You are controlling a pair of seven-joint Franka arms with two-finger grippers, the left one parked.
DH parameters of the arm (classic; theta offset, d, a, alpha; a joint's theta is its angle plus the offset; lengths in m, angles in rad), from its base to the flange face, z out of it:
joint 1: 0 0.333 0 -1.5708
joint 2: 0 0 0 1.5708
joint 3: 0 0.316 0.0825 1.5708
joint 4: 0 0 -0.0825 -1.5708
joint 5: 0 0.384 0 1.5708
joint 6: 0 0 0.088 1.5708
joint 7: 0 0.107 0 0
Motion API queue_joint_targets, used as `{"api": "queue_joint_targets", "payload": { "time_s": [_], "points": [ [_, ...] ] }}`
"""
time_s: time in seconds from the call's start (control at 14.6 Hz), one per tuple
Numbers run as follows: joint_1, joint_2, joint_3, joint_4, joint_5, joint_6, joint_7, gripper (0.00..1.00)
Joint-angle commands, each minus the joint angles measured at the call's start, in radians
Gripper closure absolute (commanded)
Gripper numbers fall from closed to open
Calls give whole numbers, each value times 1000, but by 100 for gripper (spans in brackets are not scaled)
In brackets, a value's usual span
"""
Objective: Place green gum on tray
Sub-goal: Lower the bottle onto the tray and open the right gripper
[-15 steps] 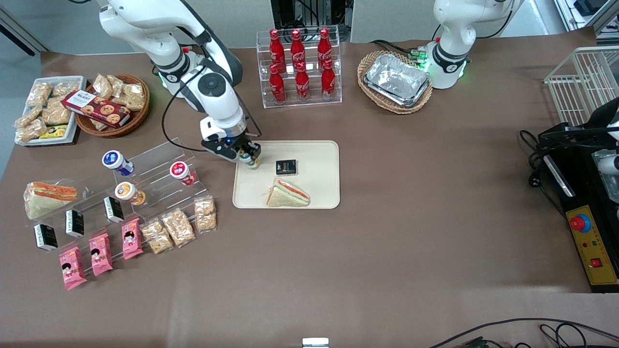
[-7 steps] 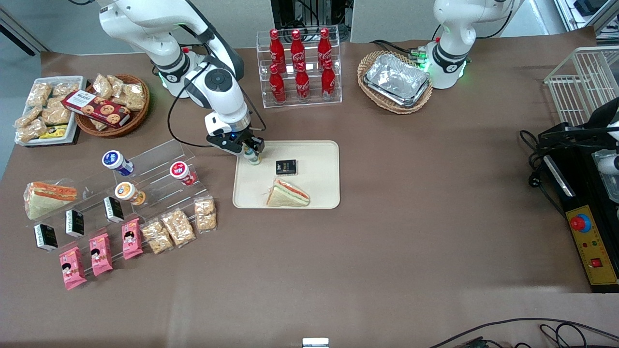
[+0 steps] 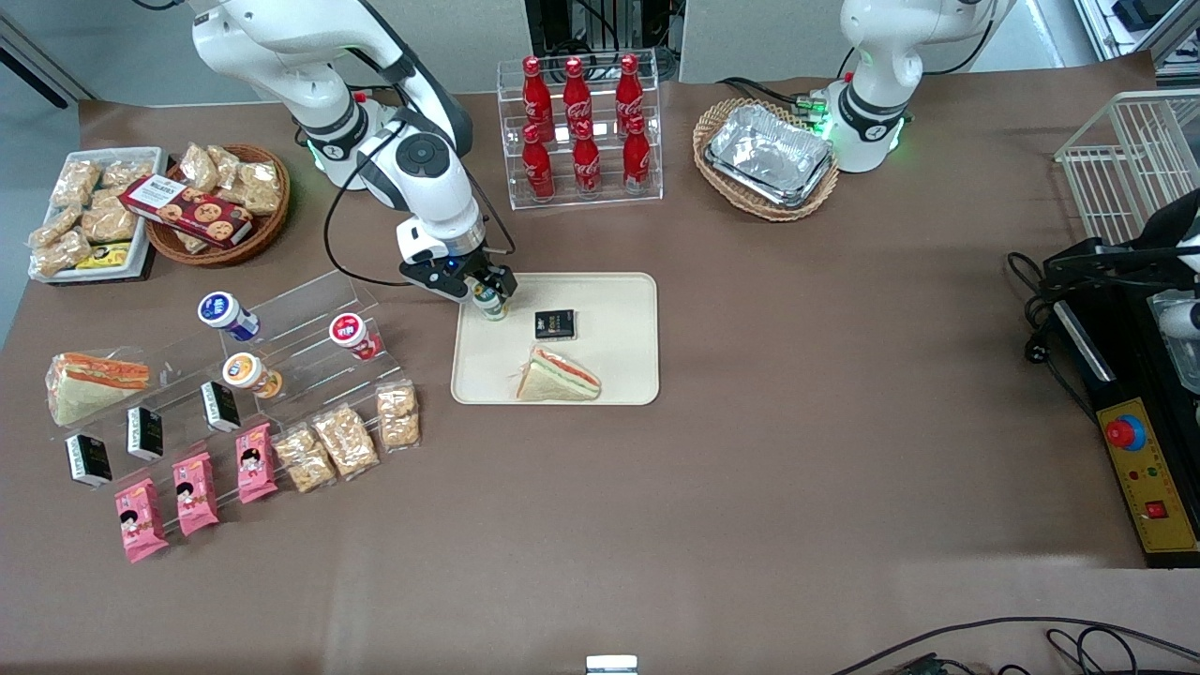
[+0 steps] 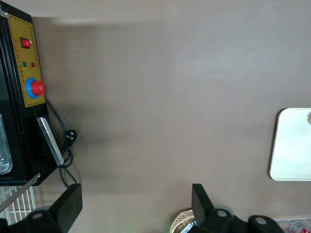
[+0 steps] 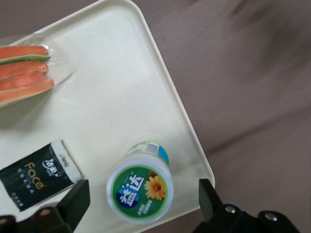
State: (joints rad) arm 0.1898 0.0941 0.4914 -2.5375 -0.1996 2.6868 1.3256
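Note:
The green gum point(image 3: 489, 306) stands upright on the beige tray point(image 3: 609, 366), in the corner farthest from the front camera toward the working arm's end. The right wrist view shows its green-and-white lid with a flower point(image 5: 140, 190) and the tray's rim point(image 5: 192, 131) close beside it. My gripper point(image 3: 487, 292) is right above the bottle and open. Its fingers point(image 5: 74, 200) stand on either side of the lid with a gap on each side, touching nothing. The tray's edge also shows in the left wrist view point(image 4: 291, 145).
A wrapped sandwich point(image 3: 560, 375) and a small black packet point(image 3: 554, 324) lie on the tray near the gum. A clear display stand holds blue-lidded point(image 3: 225, 315), orange-lidded point(image 3: 248, 373) and red-lidded point(image 3: 352, 335) bottles. A cola rack point(image 3: 579, 131) and foil tray in a wicker basket point(image 3: 769, 155) stand farther off.
My gripper carried the gum a little farther from the front camera, into the tray's corner. Its fingers now stand apart from the bottle, which rests on the tray.

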Motion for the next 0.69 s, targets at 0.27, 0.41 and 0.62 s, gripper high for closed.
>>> {"api": "queue_joint_targets", "payload": {
  "time_s": [0.27,0.41,0.62],
  "points": [
    [-3,-57,6,218,-12,-307,-25,0],
    [0,-79,6,343,82,-466,-98,0],
    [-7,-91,-11,590,287,-771,-290,0]
  ]
}}
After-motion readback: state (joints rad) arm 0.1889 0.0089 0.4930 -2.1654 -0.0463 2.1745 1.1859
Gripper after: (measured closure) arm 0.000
